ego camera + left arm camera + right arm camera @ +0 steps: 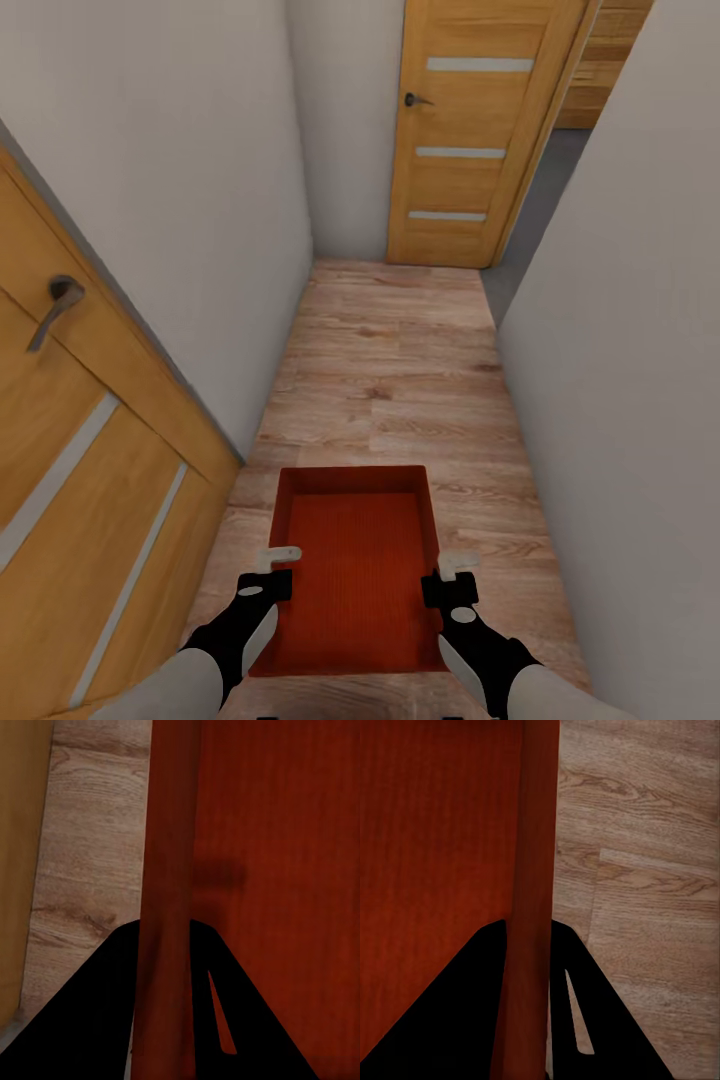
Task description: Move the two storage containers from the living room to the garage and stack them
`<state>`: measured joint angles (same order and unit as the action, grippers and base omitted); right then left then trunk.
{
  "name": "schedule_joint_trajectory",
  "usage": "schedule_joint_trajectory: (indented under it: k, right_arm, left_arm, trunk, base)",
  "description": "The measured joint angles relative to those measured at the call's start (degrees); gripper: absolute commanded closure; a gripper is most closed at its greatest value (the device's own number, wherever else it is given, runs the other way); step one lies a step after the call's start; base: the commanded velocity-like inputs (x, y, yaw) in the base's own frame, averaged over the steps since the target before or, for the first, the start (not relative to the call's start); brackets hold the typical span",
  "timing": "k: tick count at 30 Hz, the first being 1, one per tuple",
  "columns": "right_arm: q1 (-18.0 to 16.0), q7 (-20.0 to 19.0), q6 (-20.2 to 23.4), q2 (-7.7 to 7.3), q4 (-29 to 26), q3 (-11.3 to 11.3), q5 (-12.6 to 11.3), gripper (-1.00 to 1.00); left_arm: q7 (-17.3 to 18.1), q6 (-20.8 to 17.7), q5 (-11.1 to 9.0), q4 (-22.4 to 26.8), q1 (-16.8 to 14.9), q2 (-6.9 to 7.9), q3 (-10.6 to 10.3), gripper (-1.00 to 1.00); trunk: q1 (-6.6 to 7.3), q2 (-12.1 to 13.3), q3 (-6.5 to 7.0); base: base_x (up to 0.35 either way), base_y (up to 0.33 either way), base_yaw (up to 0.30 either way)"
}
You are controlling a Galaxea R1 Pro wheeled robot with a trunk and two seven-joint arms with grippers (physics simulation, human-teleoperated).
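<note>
A red-orange rectangular plastic storage container [355, 570] with low straight walls is held above the light wood-plank floor [395, 370] of a narrow hallway, directly in front of the robot. The left gripper [275, 568] clamps the container's left wall; in the left wrist view that wall [169, 945] runs straight between the two black jaws, which are closed on it. The right gripper [455, 575] grips the opposite wall the same way, and in the right wrist view the wall [534, 945] passes between its jaws, with the bin's ribbed bottom on one side and floor planks on the other. Both arms reach forward, roughly parallel, forearms low, grippers at about mid-length of the bin. White walls [190, 200] flank the passage; an orange-brown wooden door [475, 130] stands at its far end, and another wooden door [70, 480] with a dark lever handle is close on the left
</note>
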<state>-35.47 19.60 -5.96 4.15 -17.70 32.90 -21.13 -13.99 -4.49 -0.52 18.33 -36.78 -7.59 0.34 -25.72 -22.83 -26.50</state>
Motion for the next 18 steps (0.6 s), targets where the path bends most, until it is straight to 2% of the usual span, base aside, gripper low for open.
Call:
schedule_joint_trajectory:
  k: [13, 18]
  right_arm:
    - [0.0, 0.0, 0.0, -0.01, 0.0, 0.0, 0.0, 1.0]
    - [0.0, 0.0, 0.0, -0.02, 0.0, 0.0, 0.0, 1.0]
  left_arm:
    - [0.0, 0.0, 0.0, 0.0, 0.0, -0.01, 0.0, 1.0]
    - [0.0, 0.0, 0.0, 0.0, 0.0, -0.02, 0.0, 1.0]
  trunk:
    - [0.0, 0.0, 0.0]
    - [0.0, 0.0, 0.0]
  base:
    - [0.326, 0.0, 0.0]
    - [0.326, 0.0, -0.106]
